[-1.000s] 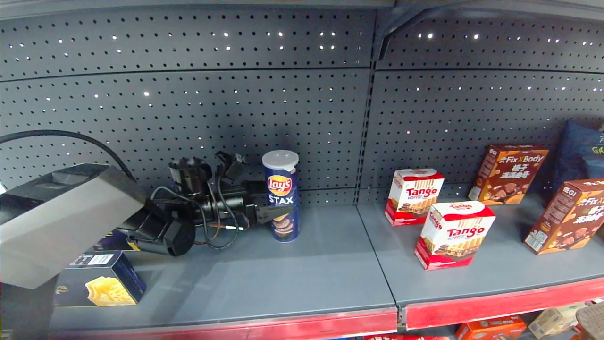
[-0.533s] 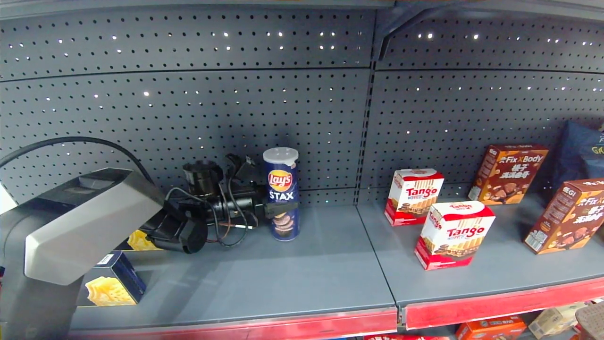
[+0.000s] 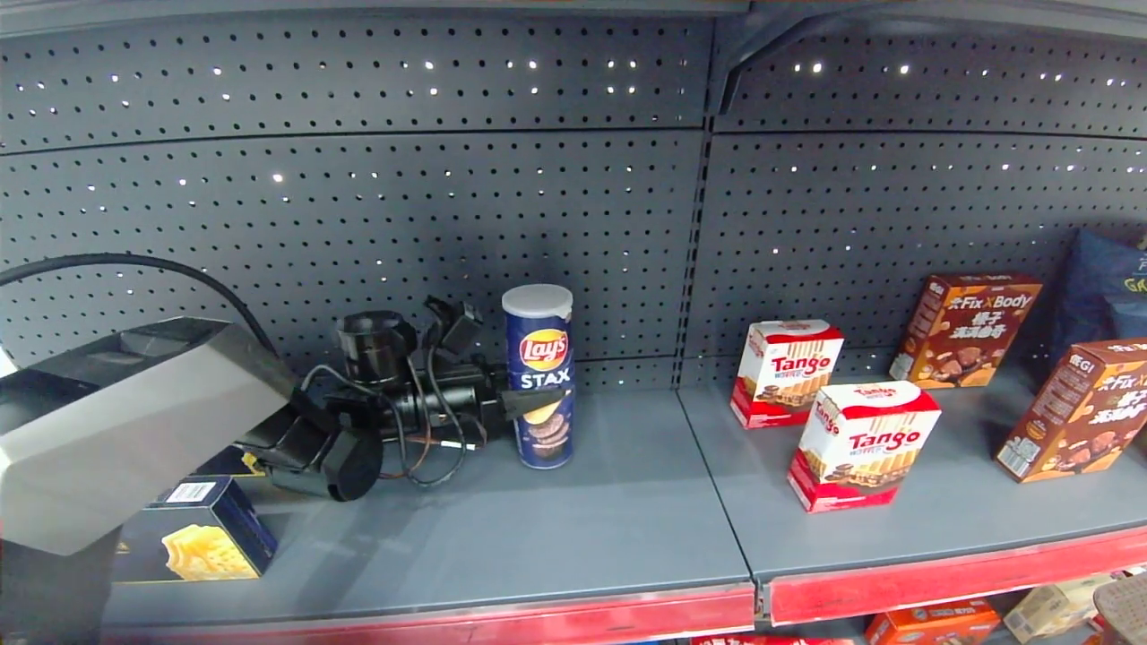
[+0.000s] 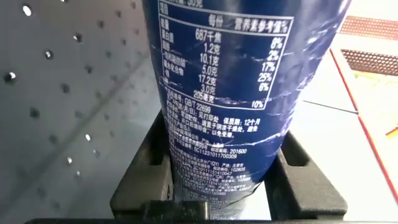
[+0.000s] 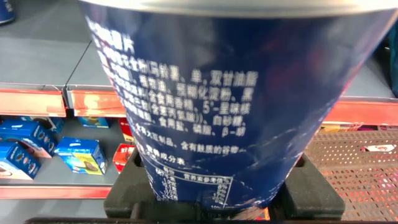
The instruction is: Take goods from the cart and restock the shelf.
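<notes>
Your left gripper [image 3: 542, 399] is clamped on the blue chip can [image 3: 538, 354]. The can stands up straight on the grey shelf [image 3: 538, 528], close to the back wall [image 3: 403, 224] with the little holes. The front of the can has a round red and yellow badge with white letters under it. Its other side has a white number table and rows of tiny white print. Your right gripper [image 5: 217, 202] is squeezed tight on a second blue can [image 5: 230, 93], which also has white print. Two red and white boxes [image 3: 865, 443] sit on the shelf, well apart from the chip can, off to the right.
</notes>
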You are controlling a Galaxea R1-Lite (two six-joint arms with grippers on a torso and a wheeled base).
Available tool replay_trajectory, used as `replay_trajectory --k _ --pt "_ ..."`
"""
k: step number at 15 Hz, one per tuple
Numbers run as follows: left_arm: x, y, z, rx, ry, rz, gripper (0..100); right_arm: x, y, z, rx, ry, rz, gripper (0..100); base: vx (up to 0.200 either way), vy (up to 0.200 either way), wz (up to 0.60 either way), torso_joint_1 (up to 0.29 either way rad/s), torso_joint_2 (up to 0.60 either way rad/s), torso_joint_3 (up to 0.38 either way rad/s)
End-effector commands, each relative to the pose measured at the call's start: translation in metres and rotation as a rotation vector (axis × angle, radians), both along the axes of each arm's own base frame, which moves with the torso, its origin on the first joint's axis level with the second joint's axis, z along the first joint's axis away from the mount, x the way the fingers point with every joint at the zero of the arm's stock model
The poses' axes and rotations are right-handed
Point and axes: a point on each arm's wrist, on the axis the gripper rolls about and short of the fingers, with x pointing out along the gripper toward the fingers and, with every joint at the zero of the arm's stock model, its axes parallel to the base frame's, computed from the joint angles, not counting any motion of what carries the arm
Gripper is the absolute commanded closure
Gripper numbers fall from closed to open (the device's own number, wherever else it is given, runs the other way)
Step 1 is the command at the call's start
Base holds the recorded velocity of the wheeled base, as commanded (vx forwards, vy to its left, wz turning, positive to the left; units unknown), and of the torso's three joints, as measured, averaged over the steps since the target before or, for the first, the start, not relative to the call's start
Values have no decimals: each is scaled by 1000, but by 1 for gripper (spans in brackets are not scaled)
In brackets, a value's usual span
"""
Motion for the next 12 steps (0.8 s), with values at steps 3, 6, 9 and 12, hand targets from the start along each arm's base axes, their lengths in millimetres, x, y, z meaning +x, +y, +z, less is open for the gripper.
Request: replay_trajectory --k 3,6,9,12 --pt "-67 15 34 -18 -75 7 100 0 0 1 0 -1 -1 100 0 0 0 0 0 0" --pt "-102 22 35 -21 -82 5 100 0 0 1 0 1 -1 100 0 0 0 0 0 0" --pt "-126 27 27 -19 -67 -1 100 0 0 1 -1 2 -1 100 0 0 0 0 0 0" --pt "-136 29 22 -19 -67 -4 100 0 0 1 -1 2 -1 100 0 0 0 0 0 0"
